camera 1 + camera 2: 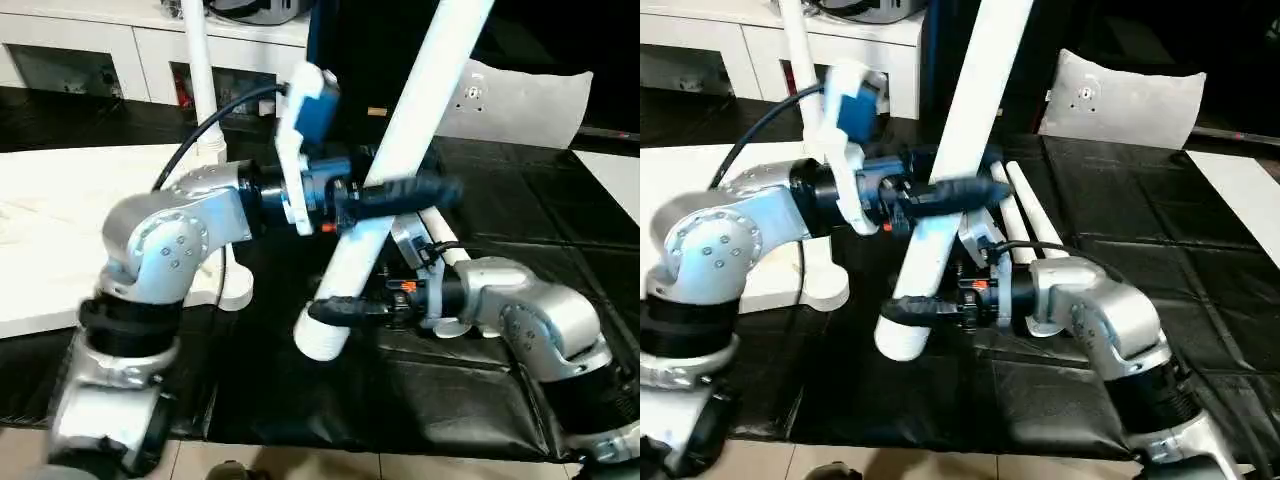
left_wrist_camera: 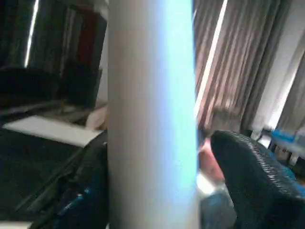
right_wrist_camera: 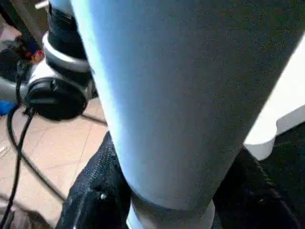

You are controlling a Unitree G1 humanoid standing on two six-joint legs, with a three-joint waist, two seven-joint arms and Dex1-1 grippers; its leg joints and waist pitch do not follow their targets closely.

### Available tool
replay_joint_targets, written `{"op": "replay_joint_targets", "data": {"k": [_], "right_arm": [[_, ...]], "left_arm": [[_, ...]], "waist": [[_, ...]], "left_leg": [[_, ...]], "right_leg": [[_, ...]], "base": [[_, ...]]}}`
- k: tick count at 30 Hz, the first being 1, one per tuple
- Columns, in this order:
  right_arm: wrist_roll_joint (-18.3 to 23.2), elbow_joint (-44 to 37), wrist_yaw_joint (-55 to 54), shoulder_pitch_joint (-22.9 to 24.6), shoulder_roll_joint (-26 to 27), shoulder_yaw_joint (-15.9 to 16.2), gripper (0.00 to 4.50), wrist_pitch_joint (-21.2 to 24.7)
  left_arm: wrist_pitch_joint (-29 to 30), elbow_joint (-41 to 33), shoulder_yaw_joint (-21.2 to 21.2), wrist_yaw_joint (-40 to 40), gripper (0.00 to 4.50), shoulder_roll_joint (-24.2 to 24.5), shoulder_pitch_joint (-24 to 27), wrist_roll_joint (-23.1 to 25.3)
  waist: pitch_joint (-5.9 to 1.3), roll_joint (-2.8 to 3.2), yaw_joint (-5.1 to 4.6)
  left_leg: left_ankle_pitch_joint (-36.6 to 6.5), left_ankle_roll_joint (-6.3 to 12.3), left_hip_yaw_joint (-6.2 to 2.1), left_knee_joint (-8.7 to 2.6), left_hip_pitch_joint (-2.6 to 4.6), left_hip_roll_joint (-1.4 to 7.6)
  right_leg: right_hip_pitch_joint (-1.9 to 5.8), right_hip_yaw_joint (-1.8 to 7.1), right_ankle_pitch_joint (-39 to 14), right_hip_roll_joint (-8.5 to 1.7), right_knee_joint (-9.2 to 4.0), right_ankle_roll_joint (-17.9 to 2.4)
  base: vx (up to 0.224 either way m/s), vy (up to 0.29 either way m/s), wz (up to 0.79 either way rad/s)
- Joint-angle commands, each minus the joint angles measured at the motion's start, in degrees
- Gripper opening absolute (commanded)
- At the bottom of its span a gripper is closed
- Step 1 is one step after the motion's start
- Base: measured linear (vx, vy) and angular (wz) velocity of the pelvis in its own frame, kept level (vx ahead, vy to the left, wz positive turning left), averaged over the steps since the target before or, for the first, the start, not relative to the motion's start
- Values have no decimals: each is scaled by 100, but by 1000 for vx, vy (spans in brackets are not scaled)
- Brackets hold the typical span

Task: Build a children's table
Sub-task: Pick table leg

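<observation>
The leg [image 1: 400, 130] looks like smooth white plastic with a slight shine. The black floor sheet [image 1: 420, 390] is glossy and wrinkled. The forearms [image 1: 170, 240] are brushed silver metal.

Slanted leg [image 1: 400, 160] crossing mid-scene, ringed by both sets of fingers. 2 spare legs [image 1: 1025, 215] lying just behind on the black-covered surface [image 1: 1200, 250]. Upright leg [image 1: 203, 90] blocking the left. Open room far right.
</observation>
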Motion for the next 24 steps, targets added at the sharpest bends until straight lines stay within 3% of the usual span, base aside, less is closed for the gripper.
{"op": "replay_joint_targets", "data": {"k": [1,3,4,9,10,11,13,15,17,18,19,20,21,22,24], "right_arm": [[40,-43,-176,63,24,-187,191,70],[210,-143,-406,232,230,-418,191,-15],[236,-157,-444,257,267,-456,191,-33],[589,-477,-959,512,575,-755,191,203],[631,-581,-1026,596,609,-776,191,213],[574,-775,-1213,760,645,-810,191,193],[508,-899,-1348,864,673,-842,191,167],[331,-1100,-1635,1035,700,-884,191,87],[-71,-1284,-1999,1196,668,-785,191,-69],[-157,-1320,-2075,1228,658,-755,191,-101],[-384,-1313,-2449,1269,767,-752,191,-148],[-666,-1297,-2978,1327,931,-782,191,-194],[-745,-1291,-3124,1342,976,-792,191,-209],[-922,-1284,-3412,1386,1047,-814,191,-230],[-1211,-1328,-3908,1496,1169,-874,191,-378]], "left_arm": [[-8,-223,305,281,351,-294,-48,-529],[-144,-198,790,822,363,-728,-30,-1144],[-156,-197,835,878,370,-767,-25,-1209],[-568,137,1491,1659,370,-1173,-14,-1592],[-662,196,1586,1775,370,-1171,-1,-1449],[-732,205,1726,2003,370,-1095,55,-1121],[-758,153,1743,2122,370,-976,139,-942],[-814,33,1650,2172,370,-608,403,-404],[-916,-143,1435,2261,370,-173,788,191],[-950,-185,1381,2284,370,-84,872,303],[-1013,-339,1239,2371,370,136,1130,625],[-1008,-578,1156,2553,370,333,1505,877],[-1002,-651,1135,2601,370,385,1616,942],[-1020,-825,1098,2717,370,452,1878,1106],[-1035,-1118,1007,3053,370,508,2385,1475]], "waist": [[-459,78,20],[-460,52,47],[-465,57,65],[-437,64,77],[-442,57,73],[-436,101,76],[-431,102,66],[-428,120,52],[-424,219,37],[-426,187,8],[-442,238,-10],[-438,234,-35],[-445,271,-40],[-432,248,-73],[-426,271,-74]], "left_leg": [[-1153,-258,33,-409,145,128],[-1172,-251,41,-388,130,136],[-1161,-231,37,-387,124,129],[-1329,-234,29,-423,140,123],[-1362,-240,25,-420,144,121],[-1436,-272,8,-438,153,129],[-1483,-305,-1,-453,151,127],[-1504,-349,-20,-471,157,129],[-1556,-450,-45,-495,168,132],[-1607,-491,-42,-505,170,128],[-1613,-528,-48,-501,182,131],[-1641,-534,-36,-496,171,117],[-1629,-561,-51,-500,171,120],[-1680,-577,-27,-506,167,108],[-1829,-602,-36,-518,182,127]], "right_leg": [[299,154,-821,-263,-387,-1263],[315,157,-699,-287,-377,-1399],[312,155,-687,-286,-375,-1401],[294,151,-1173,-260,-456,-1122],[297,147,-1223,-259,-455,-1088],[284,149,-1363,-256,-478,-909],[288,147,-1499,-253,-492,-775],[269,151,-1560,-249,-498,-649],[247,158,-1543,-239,-497,-526],[248,158,-1573,-230,-495,-482],[234,165,-1552,-244,-493,-504],[229,167,-1536,-227,-479,-534],[231,165,-1503,-237,-470,-572],[212,166,-1513,-215,-477,-606],[199,171,-1642,-221,-479,-607]], "base": [[0,0,0],[0,0,0],[0,0,0],[0,0,0],[0,0,0],[0,0,0],[0,0,0],[0,0,0],[0,0,0],[0,0,0],[0,0,0],[0,0,0],[0,0,0],[0,0,0],[0,0,0]]}}
